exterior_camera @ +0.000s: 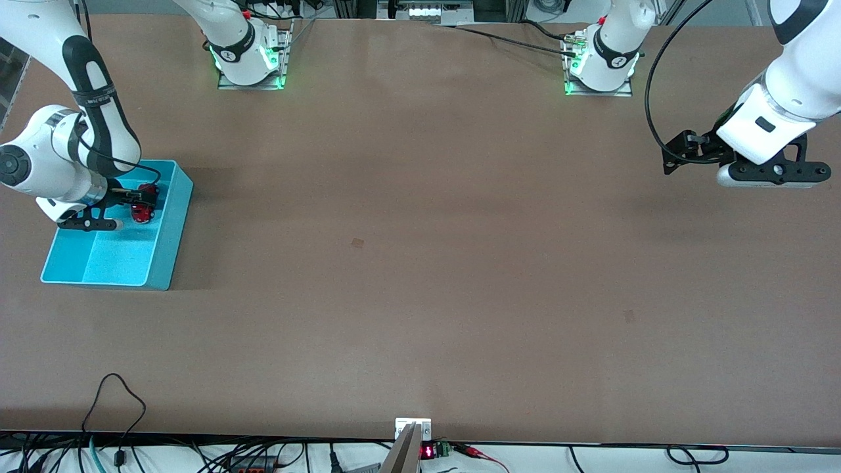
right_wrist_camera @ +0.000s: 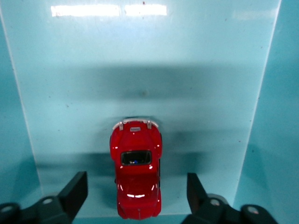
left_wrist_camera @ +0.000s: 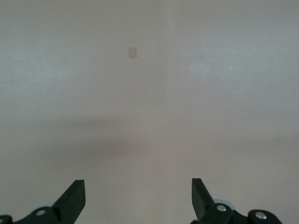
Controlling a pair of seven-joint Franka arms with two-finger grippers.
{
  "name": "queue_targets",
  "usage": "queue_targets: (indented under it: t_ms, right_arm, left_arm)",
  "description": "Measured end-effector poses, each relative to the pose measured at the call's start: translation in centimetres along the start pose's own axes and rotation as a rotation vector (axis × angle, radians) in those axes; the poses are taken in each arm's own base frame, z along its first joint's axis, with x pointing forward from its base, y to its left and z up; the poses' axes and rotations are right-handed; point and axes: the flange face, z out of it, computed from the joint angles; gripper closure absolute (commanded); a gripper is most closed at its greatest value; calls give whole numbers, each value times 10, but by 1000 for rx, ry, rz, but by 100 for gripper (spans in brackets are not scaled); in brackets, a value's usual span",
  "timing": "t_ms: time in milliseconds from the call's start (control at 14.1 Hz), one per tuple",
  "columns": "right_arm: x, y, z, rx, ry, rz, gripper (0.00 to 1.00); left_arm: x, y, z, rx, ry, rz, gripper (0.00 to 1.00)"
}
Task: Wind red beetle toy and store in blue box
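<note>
The red beetle toy (exterior_camera: pixel 141 211) lies on the floor of the blue box (exterior_camera: pixel 165 261), in the part of the box farther from the front camera, at the right arm's end of the table. My right gripper (exterior_camera: pixel 146 201) is inside the box, open, with one finger on each side of the toy and a gap on both sides. In the right wrist view the toy (right_wrist_camera: pixel 136 172) sits between the open fingers (right_wrist_camera: pixel 74 191) on the box's floor, with a box wall (right_wrist_camera: pixel 285 140) beside it. My left gripper (exterior_camera: pixel 669 161) waits open and empty over bare table at the left arm's end (left_wrist_camera: pixel 138 193).
A small tan patch (exterior_camera: pixel 357 242) marks the middle of the table and also shows in the left wrist view (left_wrist_camera: pixel 133 52). The two arm bases (exterior_camera: pixel 251 62) (exterior_camera: pixel 601 69) stand along the table edge farthest from the camera. Cables (exterior_camera: pixel 112 407) lie at the nearest edge.
</note>
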Motion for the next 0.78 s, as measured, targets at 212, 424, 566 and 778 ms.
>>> queue_targets:
  t_ms: [212,424,566,778]
  right_arm:
    - [7,-1,-51,21,16,-7,0]
    - [17,-13,-151,48,39,-48,0]
    - [21,-30,-219,44,86,-91,0]
    - [17,-60,-299,37,150,-149,0]
  left_arm:
    - [0,0,0,0,0,0,0]
    - [0,0,0,0,0,1,0]
    - [0,1,0,0,0,1,0]
    - [0,1,0,0,0,2,0]
